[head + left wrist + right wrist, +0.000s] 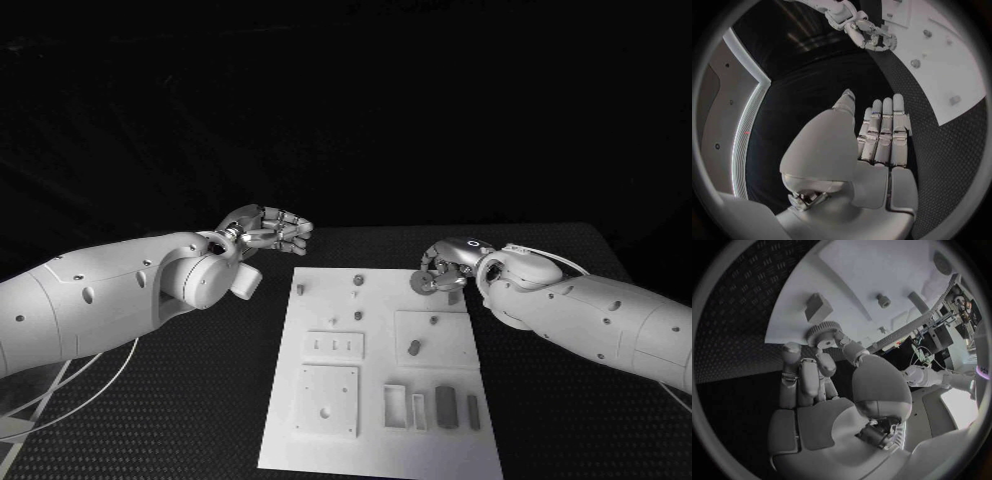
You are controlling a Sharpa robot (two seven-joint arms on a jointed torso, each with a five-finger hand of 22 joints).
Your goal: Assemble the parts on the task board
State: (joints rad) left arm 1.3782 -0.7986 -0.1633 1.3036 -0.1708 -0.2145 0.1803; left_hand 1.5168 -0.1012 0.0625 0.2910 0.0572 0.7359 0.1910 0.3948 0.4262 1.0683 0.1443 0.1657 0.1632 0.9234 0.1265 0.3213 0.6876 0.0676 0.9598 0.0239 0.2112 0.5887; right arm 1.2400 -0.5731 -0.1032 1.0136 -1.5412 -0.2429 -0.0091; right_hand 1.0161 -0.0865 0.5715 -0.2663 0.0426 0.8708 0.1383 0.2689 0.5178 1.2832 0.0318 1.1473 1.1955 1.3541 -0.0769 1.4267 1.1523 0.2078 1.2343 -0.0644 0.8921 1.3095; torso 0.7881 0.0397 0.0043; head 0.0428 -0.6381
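Gear is pinched in right hand fingertips, above the task board's far right edge. Keep it level, line its bore up with a peg before lowering. Small upright parts nearby could get clipped. Left hand hangs released over tabletop, clear of the board.

A black counter with a fine embossed tread pattern spans the lower half of the frame. A thin white cable loops over it at lower left. Darkness lies above.
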